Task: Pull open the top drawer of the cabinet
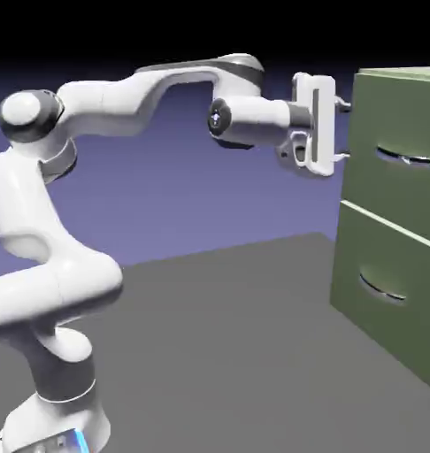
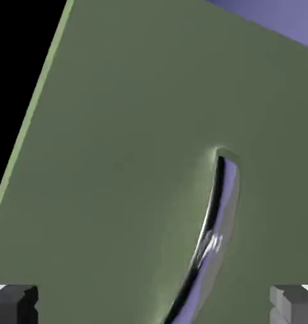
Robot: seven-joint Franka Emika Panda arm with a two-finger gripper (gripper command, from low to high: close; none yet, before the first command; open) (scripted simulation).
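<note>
The olive-green cabinet stands at the exterior view's right. Its top drawer carries a thin curved silver handle, and the front sits flush with the cabinet. My gripper is open, one finger above the other, just left of the top drawer's front edge and not touching the handle. The hand view is filled by the green top drawer, with the silver handle running from the middle toward the bottom. Both grey fingertips show in the bottom corners with nothing between them.
The like lower drawer has its own silver handle. A grey table spreads under the arm and up to the cabinet's foot.
</note>
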